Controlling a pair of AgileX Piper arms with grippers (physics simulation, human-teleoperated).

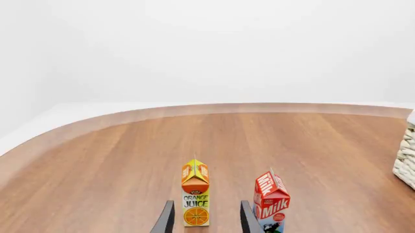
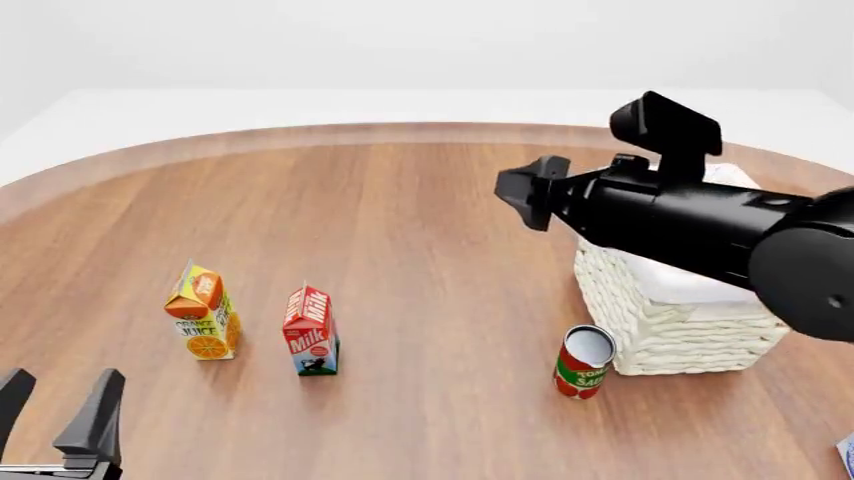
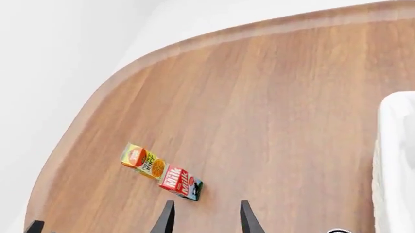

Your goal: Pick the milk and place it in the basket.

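While my left gripper (image 2: 60, 405) hangs spread and empty, I judge the milk (image 2: 310, 331) light, stiff, slick, best pinched across its lower body.

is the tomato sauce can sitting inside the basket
No, in the front view the tomato sauce can stands upright on the table just outside the basket, near its front-left corner.

Simulated tabletop scene, round wooden table (image 2: 427, 230), blank white surroundings, groceries, wicker basket (image 2: 674, 325)
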